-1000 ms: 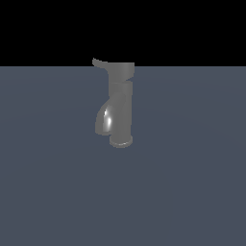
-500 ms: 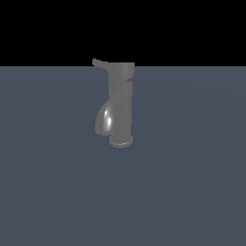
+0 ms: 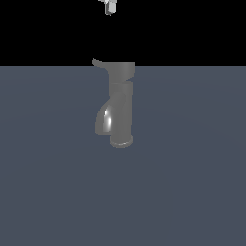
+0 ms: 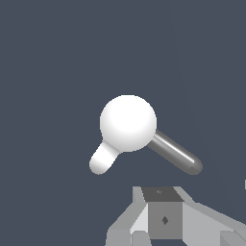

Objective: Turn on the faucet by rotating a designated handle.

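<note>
Faucet (image 3: 120, 108): grey glossy tap, upright on round base flange, standing on the flat grey floor (image 3: 192, 192) near the middle, well clear of every edge.
Spout: short, down-curved, toward the exterior view's left.
Handle (image 3: 100, 62): thin lever projecting sideways from the top cap, on the spout's side, so it can likely be pushed round from beside.
Gripper (image 3: 110, 6): high above the cap, apart from it, seemingly placed for a descent beside the lever; whether its fingers are spread or pressed together cannot be told.
</note>
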`<action>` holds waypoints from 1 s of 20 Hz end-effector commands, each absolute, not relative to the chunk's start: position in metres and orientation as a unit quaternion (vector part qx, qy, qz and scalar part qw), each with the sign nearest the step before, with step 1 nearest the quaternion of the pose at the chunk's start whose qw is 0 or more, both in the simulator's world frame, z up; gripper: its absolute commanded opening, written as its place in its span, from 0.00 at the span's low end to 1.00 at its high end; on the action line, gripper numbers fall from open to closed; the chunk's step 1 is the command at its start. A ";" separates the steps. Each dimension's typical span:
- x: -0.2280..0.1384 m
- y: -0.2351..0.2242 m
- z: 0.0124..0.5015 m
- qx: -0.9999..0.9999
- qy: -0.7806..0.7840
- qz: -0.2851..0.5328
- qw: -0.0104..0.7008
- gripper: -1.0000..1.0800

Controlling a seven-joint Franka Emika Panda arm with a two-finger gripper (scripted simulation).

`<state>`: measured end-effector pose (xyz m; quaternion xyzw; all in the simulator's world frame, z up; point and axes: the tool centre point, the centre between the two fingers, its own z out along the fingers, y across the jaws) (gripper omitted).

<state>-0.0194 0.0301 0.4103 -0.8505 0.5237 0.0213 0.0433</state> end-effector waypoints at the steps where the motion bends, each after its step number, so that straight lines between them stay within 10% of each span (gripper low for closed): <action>1: -0.008 0.034 0.400 -0.833 0.551 0.022 0.040 0.00; 20: 0.063 0.062 0.316 -0.695 0.719 0.008 0.007 0.00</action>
